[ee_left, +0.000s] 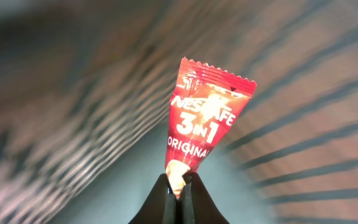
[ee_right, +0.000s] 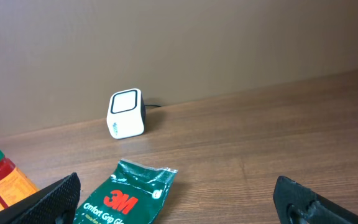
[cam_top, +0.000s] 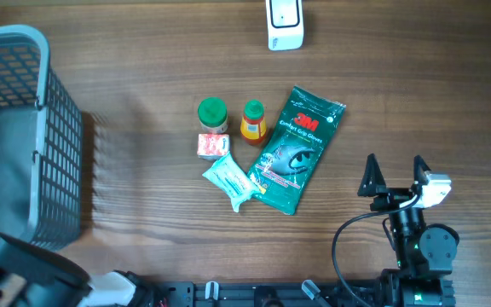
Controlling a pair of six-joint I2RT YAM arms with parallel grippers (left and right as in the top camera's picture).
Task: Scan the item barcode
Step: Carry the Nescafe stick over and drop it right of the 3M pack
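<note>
In the grey basket point(cam_top: 58, 162), left jaws pinching Nescafe sachet point(ee_left: 207, 118), right jaws spread wide.

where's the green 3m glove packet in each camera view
Overhead: the green 3M packet lies slanted, right of centre, below the white scanner.
Left wrist: not in it; only a red Nescafe sachet pinched in the left gripper.
Right wrist: the packet is at the bottom edge, left of centre, in front of the scanner.
Shared landmark: the white scanner.
</note>
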